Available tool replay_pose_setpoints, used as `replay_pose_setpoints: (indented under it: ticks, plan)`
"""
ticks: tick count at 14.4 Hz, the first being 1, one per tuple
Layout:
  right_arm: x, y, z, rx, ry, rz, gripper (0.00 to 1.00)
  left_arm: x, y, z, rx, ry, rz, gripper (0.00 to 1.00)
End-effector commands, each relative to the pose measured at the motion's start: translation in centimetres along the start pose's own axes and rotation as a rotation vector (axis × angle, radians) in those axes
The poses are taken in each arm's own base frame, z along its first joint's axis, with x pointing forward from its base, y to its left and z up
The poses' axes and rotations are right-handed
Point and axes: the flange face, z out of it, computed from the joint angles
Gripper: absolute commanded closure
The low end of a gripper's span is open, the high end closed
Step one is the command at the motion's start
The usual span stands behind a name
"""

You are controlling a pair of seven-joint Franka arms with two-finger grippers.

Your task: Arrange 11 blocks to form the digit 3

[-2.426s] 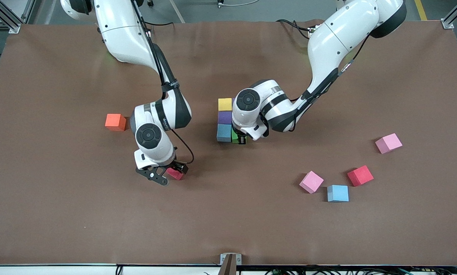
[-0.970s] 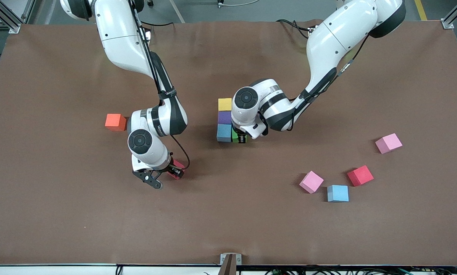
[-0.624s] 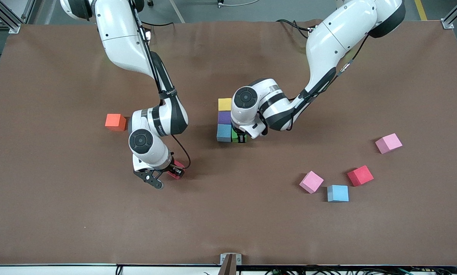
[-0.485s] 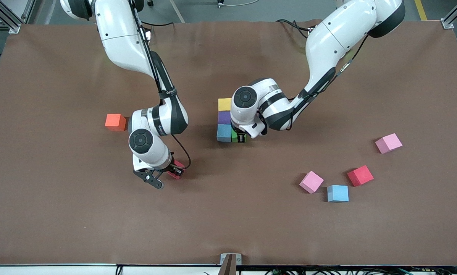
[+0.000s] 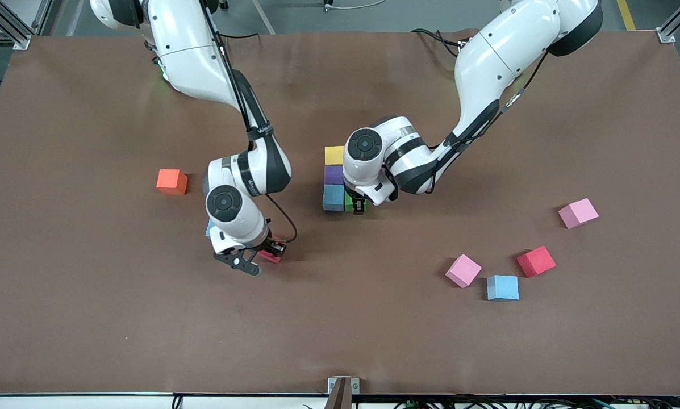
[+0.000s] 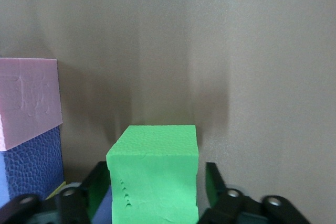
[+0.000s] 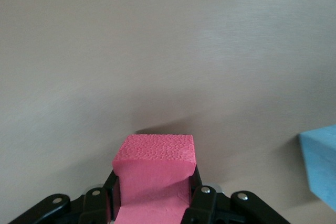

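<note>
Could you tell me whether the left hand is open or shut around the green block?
Open: in the left wrist view the left hand's fingers stand clear of the green block.

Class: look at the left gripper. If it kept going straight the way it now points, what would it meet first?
The left gripper points down at the table, its jaws standing open around the green block. Going on, its fingers would probably meet the table first.

Both arms bent down over the tabletop [image 5: 90, 318] — tools low.

The right tool [image 5: 267, 250] is clamped on a red block [image 7: 153, 177], fingers [image 7: 201, 199] pressed to its sides; the left tool [image 5: 358, 204] stands astride a green block [image 6: 153, 174] — its fingers [image 6: 212, 183] set apart from the block's sides, wrist folded inward.
</note>
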Motion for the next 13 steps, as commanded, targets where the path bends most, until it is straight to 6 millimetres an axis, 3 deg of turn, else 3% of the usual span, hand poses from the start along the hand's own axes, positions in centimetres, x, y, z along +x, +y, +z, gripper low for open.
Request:
replay_pose_setpoints:
  ticks: [1,6,10,13]
  plan:
    - [-1.1,-2.0,-0.8,0.035,0.000,-0.142,0.99,0.1,0.1,-0.6,-0.033,0.008,-0.005,0.00]
    - [-3.2,-4.5,-1.5,0.052,0.007,-0.312,1.00,0.8,0.1,-2.4,-0.042,0.039,0.002,0.00]
    - [-4.7,-6.4,-2.3,0.054,0.006,-0.368,1.00,2.2,-1.3,-5.8,-0.094,0.071,0.044,0.00]
    - [-5.6,-7.5,-2.3,0.040,-0.038,-0.385,1.00,4.5,-0.3,-8.6,-0.136,0.085,0.066,0.00]
